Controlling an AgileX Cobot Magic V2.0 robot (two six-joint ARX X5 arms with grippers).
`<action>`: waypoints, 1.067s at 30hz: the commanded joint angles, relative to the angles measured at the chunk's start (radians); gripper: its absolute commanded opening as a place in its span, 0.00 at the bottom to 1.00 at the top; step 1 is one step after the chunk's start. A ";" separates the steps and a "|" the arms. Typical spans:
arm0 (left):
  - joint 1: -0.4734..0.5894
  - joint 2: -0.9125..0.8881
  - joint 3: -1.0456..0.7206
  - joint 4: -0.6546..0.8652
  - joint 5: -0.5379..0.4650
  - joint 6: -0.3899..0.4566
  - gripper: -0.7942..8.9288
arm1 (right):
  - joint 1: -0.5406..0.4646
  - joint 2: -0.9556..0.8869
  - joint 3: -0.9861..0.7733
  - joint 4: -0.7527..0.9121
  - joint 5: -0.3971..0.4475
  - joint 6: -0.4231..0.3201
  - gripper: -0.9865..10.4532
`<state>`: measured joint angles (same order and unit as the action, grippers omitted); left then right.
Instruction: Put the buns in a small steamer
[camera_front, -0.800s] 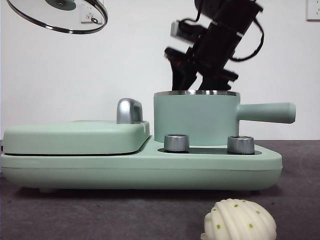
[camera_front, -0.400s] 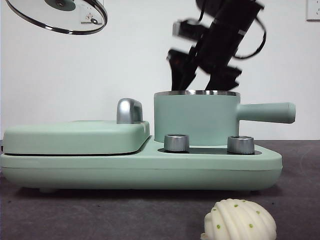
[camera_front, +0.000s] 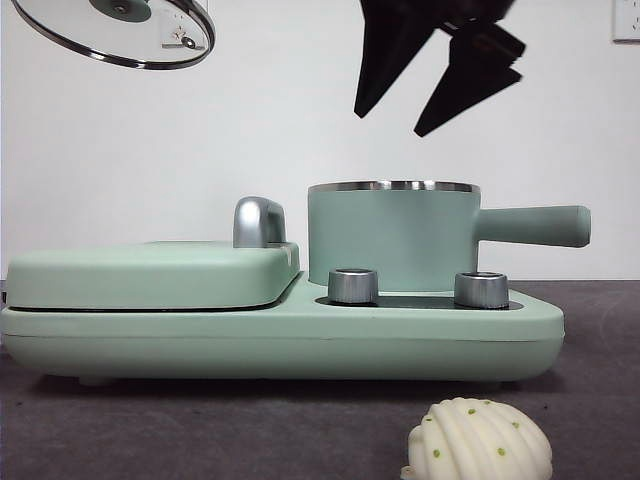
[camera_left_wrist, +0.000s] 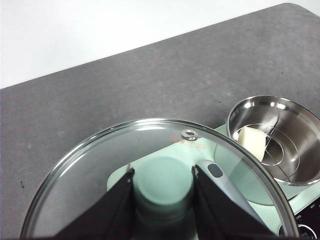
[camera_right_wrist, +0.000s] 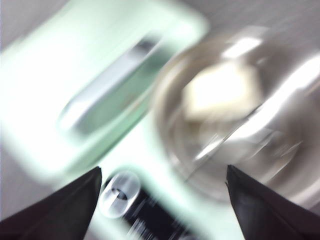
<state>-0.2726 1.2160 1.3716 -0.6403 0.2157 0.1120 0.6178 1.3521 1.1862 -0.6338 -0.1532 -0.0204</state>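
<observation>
You can see the smooth bun (camera_left_wrist: 251, 142) lying inside the small steamer (camera_front: 392, 236), on the wire rack at its bottom; the right wrist view shows it too, though badly blurred. The steamer stands uncovered on the right half of the mint-green cooker base (camera_front: 280, 338), its straight handle (camera_front: 533, 225) pointing right, with two metal knobs (camera_front: 353, 285) in front of it. The ribbed bun (camera_front: 479, 442) with green dots sits on the dark bench (camera_front: 200, 425) in front of the cooker, well apart from the steamer. Your right hand (camera_front: 400, 105) hangs above the steamer's rim with its jaws spread apart and nothing between them. Your left hand (camera_left_wrist: 162, 190) is clamped on the green knob of the glass lid (camera_front: 115, 30), held high over the flat lidded griddle (camera_front: 150, 275) on the left.
</observation>
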 joint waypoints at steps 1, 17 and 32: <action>-0.003 -0.002 0.028 0.026 0.009 0.006 0.09 | 0.063 -0.110 -0.131 0.036 0.027 -0.007 0.43; -0.003 0.000 0.028 0.010 0.009 0.007 0.09 | 0.306 -0.316 -0.664 0.242 0.060 0.015 0.43; -0.003 0.000 0.028 0.009 0.009 0.007 0.09 | 0.323 -0.101 -0.682 0.329 0.038 0.021 0.42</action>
<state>-0.2726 1.2160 1.3716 -0.6563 0.2157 0.1120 0.9291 1.2366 0.4995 -0.3103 -0.1120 -0.0105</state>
